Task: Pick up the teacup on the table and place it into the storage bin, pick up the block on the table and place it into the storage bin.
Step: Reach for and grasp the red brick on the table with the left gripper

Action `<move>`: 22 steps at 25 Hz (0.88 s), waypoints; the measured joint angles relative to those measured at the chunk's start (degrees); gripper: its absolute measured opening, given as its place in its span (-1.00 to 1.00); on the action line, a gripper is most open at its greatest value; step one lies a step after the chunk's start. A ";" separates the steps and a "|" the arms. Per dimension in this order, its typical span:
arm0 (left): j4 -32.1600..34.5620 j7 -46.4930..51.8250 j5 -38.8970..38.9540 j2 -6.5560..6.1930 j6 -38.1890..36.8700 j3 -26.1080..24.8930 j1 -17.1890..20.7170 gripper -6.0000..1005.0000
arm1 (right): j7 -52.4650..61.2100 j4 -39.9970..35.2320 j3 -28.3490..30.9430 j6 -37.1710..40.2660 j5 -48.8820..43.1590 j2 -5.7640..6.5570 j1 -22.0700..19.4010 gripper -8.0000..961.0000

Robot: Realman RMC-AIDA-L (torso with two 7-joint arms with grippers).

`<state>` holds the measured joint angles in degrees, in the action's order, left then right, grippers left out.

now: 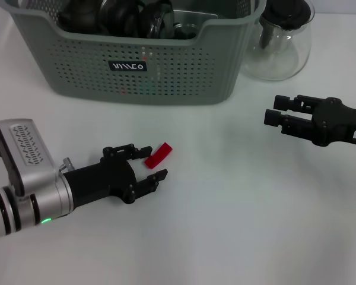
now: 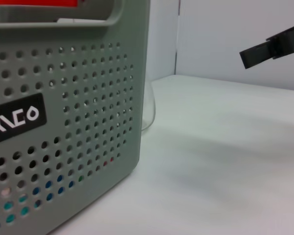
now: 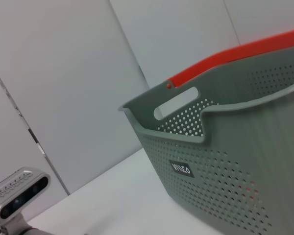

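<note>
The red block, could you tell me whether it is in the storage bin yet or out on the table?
Out: the red block lies on the table, between the open left gripper's fingers, in front of the storage bin.

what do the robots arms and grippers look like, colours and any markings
Both grippers are matte black with blocky two-finger ends. The left gripper sits on a silver wrist section with black rings, a small green light and a silver camera module with a perforated face. The right gripper has a small white label with dark print on its body.

Overhead head view; low wrist views sharing storage bin [image 1: 142,71].
</note>
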<state>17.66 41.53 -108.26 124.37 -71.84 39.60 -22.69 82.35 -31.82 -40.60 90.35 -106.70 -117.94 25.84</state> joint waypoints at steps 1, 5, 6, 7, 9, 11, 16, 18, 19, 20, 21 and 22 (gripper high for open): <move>0.00 0.00 0.00 0.00 0.13 0.06 -0.02 0.13 | 0.00 0.00 0.00 0.00 0.01 0.00 0.00 0.22; 0.03 -0.02 0.43 0.00 0.47 -0.21 -0.18 0.12 | 0.00 0.00 0.00 0.00 0.00 -0.01 -0.04 0.22; 0.05 -0.02 0.44 0.00 0.72 -0.27 -0.23 0.12 | 0.00 0.00 0.00 0.00 0.00 0.00 -0.07 0.22; 0.07 -0.03 0.45 0.02 1.09 -0.29 -0.31 0.12 | 0.00 0.00 0.00 0.00 0.00 0.01 -0.09 0.22; 0.05 -0.04 0.46 0.12 1.95 -0.30 -0.46 0.11 | 0.00 0.00 0.00 0.00 0.00 0.06 -0.10 0.22; 0.02 -0.04 0.47 0.23 2.57 -0.31 -0.55 0.11 | 0.00 0.00 0.00 0.00 0.00 0.07 -0.10 0.22; 0.00 -0.05 0.59 0.28 2.88 -0.31 -0.70 0.09 | 0.00 0.00 -0.01 0.00 0.05 0.08 -0.09 0.22; 0.00 -0.05 0.68 0.28 3.02 -0.31 -0.76 0.09 | 0.00 0.00 0.00 0.00 0.06 0.08 -0.09 0.22; 0.00 -0.05 0.71 0.27 3.20 -0.30 -0.82 0.08 | 0.00 0.00 0.00 0.00 0.07 0.10 -0.09 0.22; 0.00 -0.05 0.71 0.27 3.20 -0.30 -0.82 0.04 | 0.00 0.00 0.00 0.00 0.08 0.11 -0.09 0.22; 0.00 -0.03 0.71 0.26 3.39 -0.12 -0.87 0.00 | 0.00 0.00 0.00 0.00 0.08 0.13 -0.09 0.22; 0.00 -0.01 0.70 0.26 3.40 -0.06 -0.88 -0.05 | 0.00 0.00 0.00 0.00 0.09 0.15 -0.09 0.22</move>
<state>17.66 41.52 -107.56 124.63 -68.43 39.54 -23.58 82.36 -31.82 -40.60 90.36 -106.61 -117.79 25.75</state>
